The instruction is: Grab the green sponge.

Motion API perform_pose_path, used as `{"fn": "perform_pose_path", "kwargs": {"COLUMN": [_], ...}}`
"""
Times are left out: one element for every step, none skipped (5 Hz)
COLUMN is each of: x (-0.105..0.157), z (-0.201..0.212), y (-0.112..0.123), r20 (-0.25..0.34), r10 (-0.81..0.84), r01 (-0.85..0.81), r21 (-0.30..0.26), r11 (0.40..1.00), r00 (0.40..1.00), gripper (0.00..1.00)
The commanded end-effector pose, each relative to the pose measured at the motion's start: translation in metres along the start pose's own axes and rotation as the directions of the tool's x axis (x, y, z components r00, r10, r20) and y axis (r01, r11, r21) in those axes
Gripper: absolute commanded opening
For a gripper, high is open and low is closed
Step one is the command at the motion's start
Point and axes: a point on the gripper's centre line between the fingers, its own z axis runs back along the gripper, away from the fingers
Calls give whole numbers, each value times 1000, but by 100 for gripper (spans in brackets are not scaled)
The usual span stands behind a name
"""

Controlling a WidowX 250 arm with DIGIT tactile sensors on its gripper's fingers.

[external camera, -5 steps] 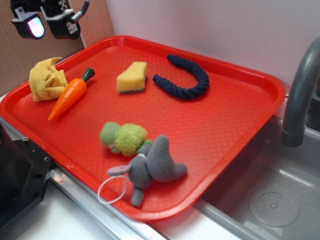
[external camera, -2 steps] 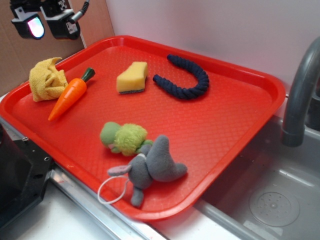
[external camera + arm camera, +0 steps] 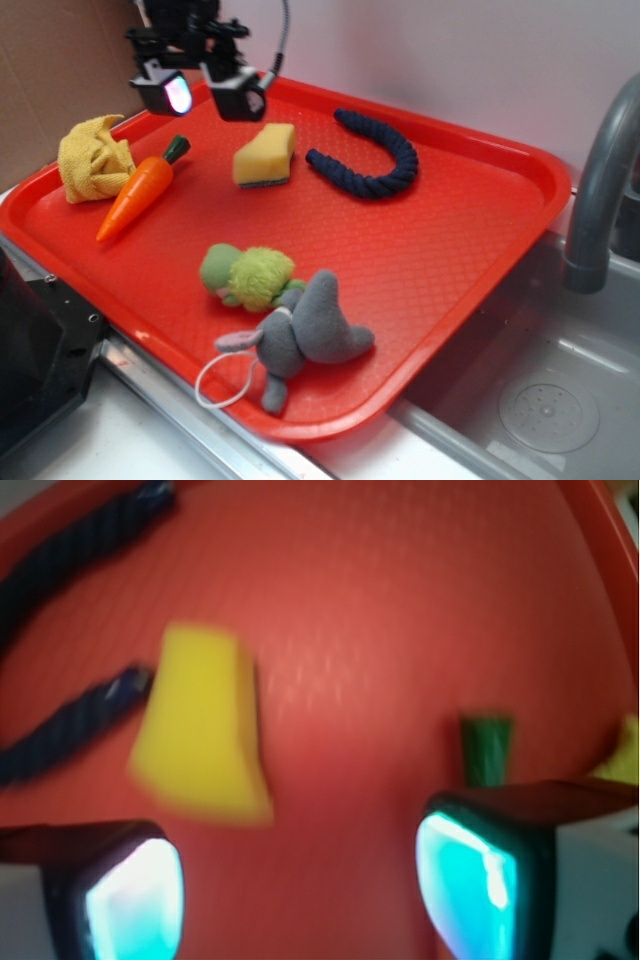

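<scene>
Overhead, the gripper (image 3: 205, 93) hangs above the tray's (image 3: 470, 250) back-left corner.
Its jaws gape wide and empty; the green sponge (image 3: 265, 155) lies just beside them, untouched, near the carrot (image 3: 140, 190).

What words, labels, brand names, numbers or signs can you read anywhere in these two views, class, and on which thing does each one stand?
None can be read.
The red tray, green sponge, carrot, rope, yellow cloth and plush toys carry no print.
The gripper shows only glowing pads, no lettering.
The wrist view is blurred.
</scene>
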Motion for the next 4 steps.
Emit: {"fn": "perform_pose_path", "kwargs": {"x": [25,27,24,20], "z": [-24,-44,-39,-20], "y": [-3,0,6,7], "r20": [82,44,11,-29], "r10": [61,54,3,-115], "r01": [-64,-55,-4,117], "r21": [39,29,54,77], "r11": [997,998,999,990], "r00": [995,998,1000,993], "gripper": [100,0,0,0]}}
